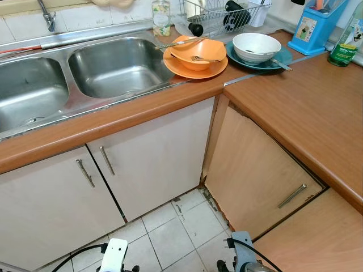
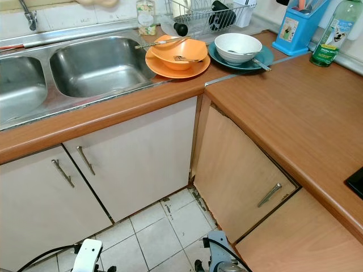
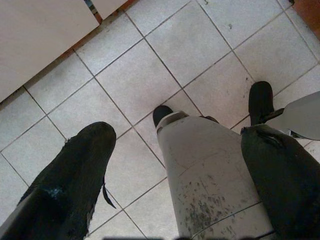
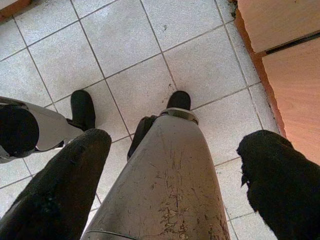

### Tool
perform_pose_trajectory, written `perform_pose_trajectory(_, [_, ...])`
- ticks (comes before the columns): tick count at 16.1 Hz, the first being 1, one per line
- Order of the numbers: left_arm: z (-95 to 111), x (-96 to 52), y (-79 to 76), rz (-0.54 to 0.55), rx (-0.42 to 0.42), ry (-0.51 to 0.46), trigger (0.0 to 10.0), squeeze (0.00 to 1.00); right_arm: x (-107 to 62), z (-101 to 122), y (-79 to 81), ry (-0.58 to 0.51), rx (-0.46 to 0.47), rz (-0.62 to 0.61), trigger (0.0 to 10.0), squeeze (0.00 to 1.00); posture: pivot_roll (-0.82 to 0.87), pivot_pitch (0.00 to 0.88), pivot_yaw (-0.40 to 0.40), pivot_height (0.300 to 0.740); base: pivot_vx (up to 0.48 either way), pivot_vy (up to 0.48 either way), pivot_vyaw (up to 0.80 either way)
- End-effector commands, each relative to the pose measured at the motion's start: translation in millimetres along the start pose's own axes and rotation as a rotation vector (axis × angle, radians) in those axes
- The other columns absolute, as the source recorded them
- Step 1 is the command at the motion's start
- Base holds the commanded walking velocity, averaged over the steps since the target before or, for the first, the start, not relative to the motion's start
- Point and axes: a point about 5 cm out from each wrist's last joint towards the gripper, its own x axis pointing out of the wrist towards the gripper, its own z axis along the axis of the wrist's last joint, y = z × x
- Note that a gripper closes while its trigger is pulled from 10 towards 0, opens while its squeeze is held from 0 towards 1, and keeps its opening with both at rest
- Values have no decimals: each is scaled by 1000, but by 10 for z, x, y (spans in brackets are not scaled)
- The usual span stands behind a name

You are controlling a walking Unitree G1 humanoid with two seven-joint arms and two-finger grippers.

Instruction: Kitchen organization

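Observation:
On the wooden counter beside the sink, an orange bowl (image 1: 197,54) sits on an orange plate (image 1: 187,69) with a fork and a spoon across it. Right of it, a white bowl (image 1: 256,45) rests on a teal plate (image 1: 279,59) with a utensil. Behind them stands a wire dish rack (image 1: 221,14). Both arms hang low by my legs. My left gripper (image 3: 177,135) is open over the floor tiles with nothing between its fingers. My right gripper (image 4: 177,140) is open too, above the tiles near the corner cabinet.
A steel double sink (image 1: 113,65) with a faucet (image 1: 46,14) takes up the left of the counter. At the back stand a soap bottle (image 1: 161,17), a blue utensil holder (image 1: 315,28) and a green bottle (image 1: 343,45). Cabinet doors (image 1: 153,153) below are closed.

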Motion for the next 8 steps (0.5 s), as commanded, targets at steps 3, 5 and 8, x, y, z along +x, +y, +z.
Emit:
perform_pose_trajectory(3, [537, 124, -58, 81, 95, 63, 10000, 0, -43, 417, -267, -55, -74, -128, 10000, 0, -37, 0, -9, 740, 0, 0, 0])
perform_pose_trajectory(5, [512, 118, -26, 97, 32, 64, 10000, 0, -36, 452, -212, -73, -65, -115, 10000, 0, -33, 0, -4, 740, 0, 0, 0])
perform_pose_trajectory(8, [687, 114, 45, 134, 54, -15, 10000, 0, -41, 586, -163, -128, -53, -101, 10000, 0, -34, 0, 2, 740, 0, 0, 0])
